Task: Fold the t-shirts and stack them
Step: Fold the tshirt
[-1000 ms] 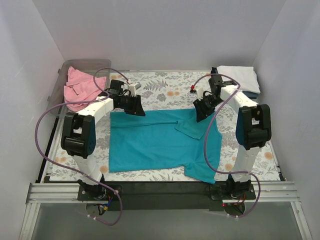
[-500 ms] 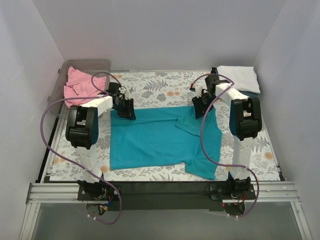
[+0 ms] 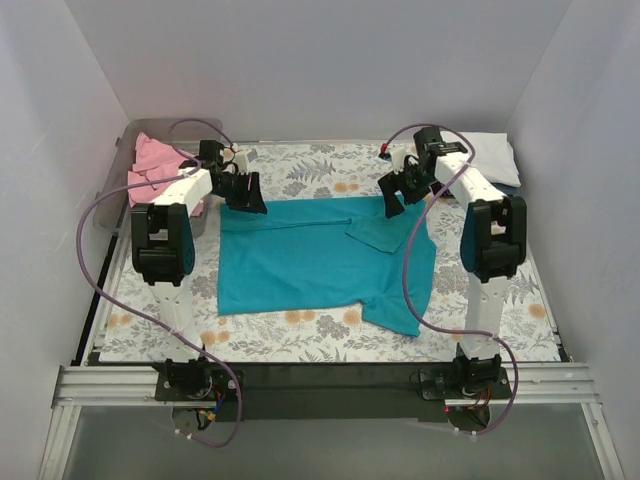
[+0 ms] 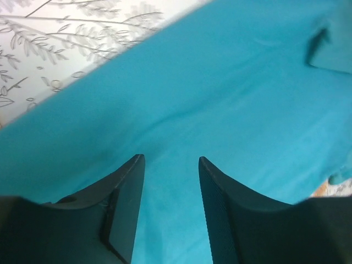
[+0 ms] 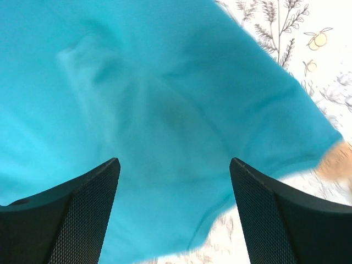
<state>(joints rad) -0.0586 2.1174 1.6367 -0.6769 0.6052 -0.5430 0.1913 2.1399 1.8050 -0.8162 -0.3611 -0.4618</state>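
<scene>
A teal cloth t-shirt (image 3: 300, 265) lies spread mid-counter on the floral table cloth (image 3: 310, 165). A clear plastic bin (image 3: 175, 125) holding a pink shirt (image 3: 155, 160) fills the far-left corner, and a folded white shirt (image 3: 490, 155) the far-right. The left pincer (image 4: 170, 159) and right pincer (image 5: 173, 162) gape over the teal shirt's far edge, gripping nothing.

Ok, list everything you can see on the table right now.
teal t-shirt: one, teal, spread mid-table
pink t-shirt: one, pink, crumpled in the bin
white t-shirt: one, white, folded, far right corner
dark grey-blue t-shirt: one, dark, under the white one
plastic bin: one, clear, far left
table cloth: one, floral, covering the table
left gripper: open, over the teal shirt
right gripper: open, over the teal shirt
</scene>
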